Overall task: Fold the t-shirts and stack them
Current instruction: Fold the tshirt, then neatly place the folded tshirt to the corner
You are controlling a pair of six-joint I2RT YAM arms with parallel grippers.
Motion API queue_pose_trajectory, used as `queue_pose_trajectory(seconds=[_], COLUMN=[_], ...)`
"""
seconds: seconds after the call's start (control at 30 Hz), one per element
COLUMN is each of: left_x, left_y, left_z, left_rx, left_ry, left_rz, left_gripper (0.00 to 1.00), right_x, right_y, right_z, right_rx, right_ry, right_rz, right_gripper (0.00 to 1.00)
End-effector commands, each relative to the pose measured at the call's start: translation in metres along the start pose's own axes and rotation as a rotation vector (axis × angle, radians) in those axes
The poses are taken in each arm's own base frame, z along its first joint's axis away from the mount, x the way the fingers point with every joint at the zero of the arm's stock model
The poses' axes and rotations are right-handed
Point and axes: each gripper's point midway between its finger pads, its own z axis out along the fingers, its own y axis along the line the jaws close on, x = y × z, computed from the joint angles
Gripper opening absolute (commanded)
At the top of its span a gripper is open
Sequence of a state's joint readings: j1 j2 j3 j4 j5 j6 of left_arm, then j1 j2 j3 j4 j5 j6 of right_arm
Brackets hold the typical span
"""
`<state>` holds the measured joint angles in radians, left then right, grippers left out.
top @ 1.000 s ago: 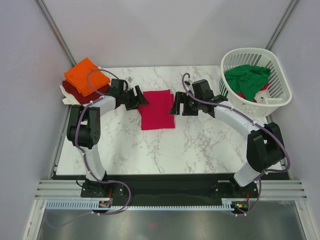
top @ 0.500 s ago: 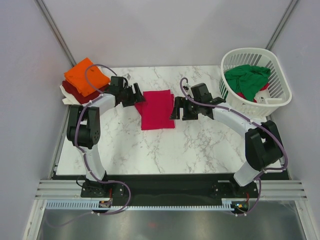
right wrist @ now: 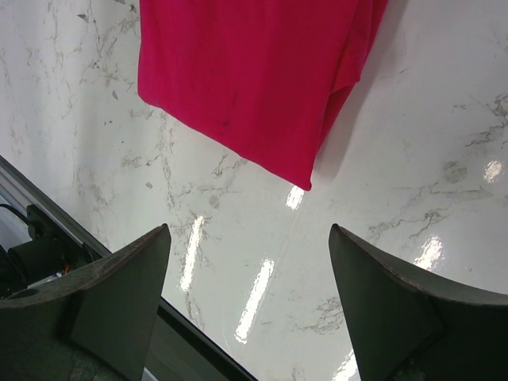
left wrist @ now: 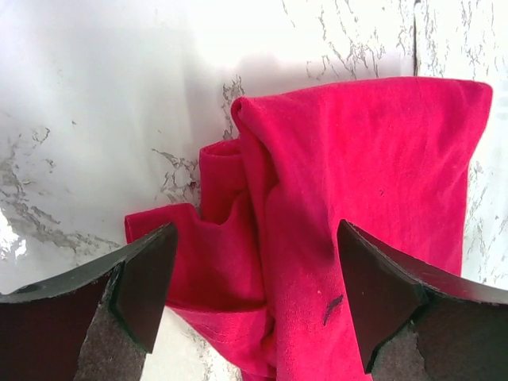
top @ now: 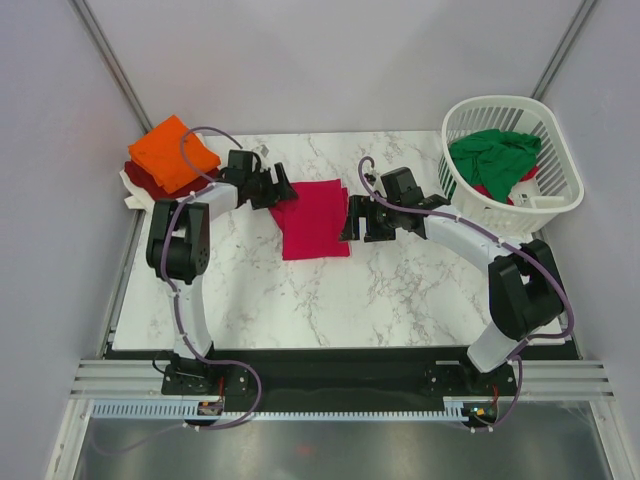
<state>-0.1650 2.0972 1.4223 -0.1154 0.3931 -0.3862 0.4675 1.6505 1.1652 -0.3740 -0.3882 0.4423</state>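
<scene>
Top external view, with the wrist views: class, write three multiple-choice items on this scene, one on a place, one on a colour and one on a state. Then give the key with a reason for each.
1. Where does the green cloth t-shirt lie?
A. In the white plastic slatted basket
B. Flat between the two arms
C. Under a red shirt on the left

2. What colour tops the stack of folded cloth t-shirts at the far left corner of the marble table?
A. White
B. Orange
C. Green

3. How does the right gripper stand?
A. Shut on a shirt
B. Shut and empty
C. Open, holding nothing

Key:
1 A, as the green cloth sits inside the basket's slatted wall.
2 B, as the orange folded t-shirt lies uppermost.
3 C, as its fingers stand wide apart with only bare marble between them.
</scene>
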Motion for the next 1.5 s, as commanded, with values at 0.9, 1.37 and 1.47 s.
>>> queue_pose_trajectory(seconds=[0.9,1.37,1.47], left_x=[0.012,0.037,0.045], left_y=[-0.002,0.018,0.021], left_z=[-0.035,0.007,0.009], left_rx=[-0.112,-0.127,-0.134], left_ry=[-0.013,0.08,0.097], left_rz=[-0.016,-0.048,-0.053], left_gripper=[0.9,0.9,0.9], right_x=[0.002,0.005,0.006], right_y=[0.005,0.004,0.003], right_z=[-0.001,0.001,0.002], right_rx=[-0.034,-0.036,-0.036], right_ry=[-0.011,-0.004,-0.001], right_rz=[-0.033,-0.035,-0.034], right_gripper=[0.89,0.89,0.89])
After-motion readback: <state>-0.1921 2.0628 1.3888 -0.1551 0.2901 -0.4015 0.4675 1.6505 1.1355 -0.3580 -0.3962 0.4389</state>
